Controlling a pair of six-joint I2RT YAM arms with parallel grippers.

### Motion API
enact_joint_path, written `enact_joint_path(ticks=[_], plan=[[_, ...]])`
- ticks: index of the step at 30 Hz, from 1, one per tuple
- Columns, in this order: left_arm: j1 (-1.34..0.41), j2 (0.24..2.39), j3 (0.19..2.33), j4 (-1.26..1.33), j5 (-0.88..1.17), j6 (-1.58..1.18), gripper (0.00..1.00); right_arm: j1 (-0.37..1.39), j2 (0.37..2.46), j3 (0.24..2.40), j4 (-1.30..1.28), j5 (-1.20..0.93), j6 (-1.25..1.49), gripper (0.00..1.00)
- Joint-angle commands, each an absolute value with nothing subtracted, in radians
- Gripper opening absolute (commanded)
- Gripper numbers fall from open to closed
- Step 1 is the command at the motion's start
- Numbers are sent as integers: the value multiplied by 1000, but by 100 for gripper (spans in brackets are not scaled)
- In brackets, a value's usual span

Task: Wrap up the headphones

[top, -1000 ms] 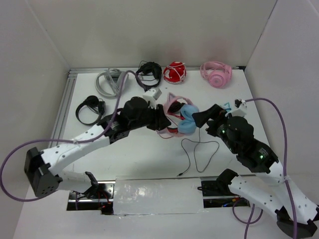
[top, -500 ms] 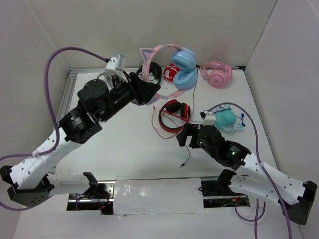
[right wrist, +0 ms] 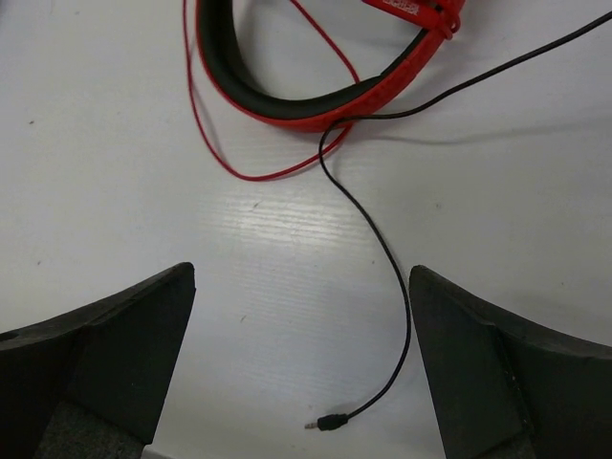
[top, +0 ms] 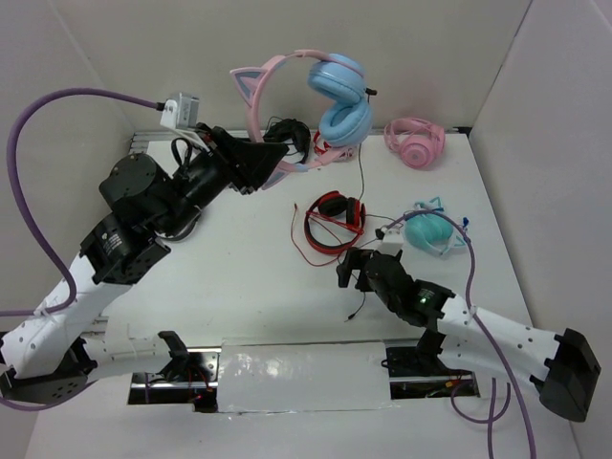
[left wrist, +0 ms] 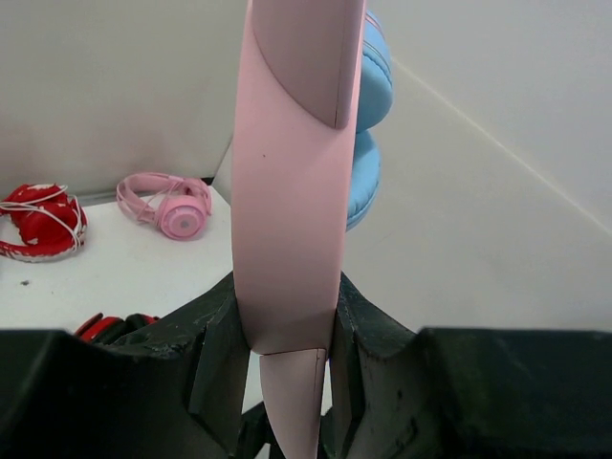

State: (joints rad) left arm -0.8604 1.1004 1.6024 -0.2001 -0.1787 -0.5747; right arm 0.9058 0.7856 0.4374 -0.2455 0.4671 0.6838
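Our left fingers [left wrist: 215,356] are clamped on the pink headband of the headphones [top: 339,96]. They hold the set in the air at 12 o'clock, high above the middle of the counter [top: 239,268], with the blue cups well short of the back wall. The black cable [top: 361,182] hangs from the lower cup and crosses the band of the red-and-black headphones [top: 335,215] at centre. It ends in a plug [right wrist: 330,421] toward 6 o'clock. Our right fingers [right wrist: 105,354] stand wide apart above the cable near the red headband, holding nothing. Bare counter lies open toward 8 o'clock. The pink headphones [top: 414,142] sit at 1 o'clock by the far edge, and a teal set [top: 430,229] lies at 3 o'clock.
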Motion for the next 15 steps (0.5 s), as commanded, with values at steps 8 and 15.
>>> enact_joint_path(ticks=[8,15], plan=[[-861,1013,1612,-9,-158,-603,0,908,922,540,-238,882,1036,100],[-861,953,1588,25,-166,-606,0,783,816,477,-93,884,964,100]])
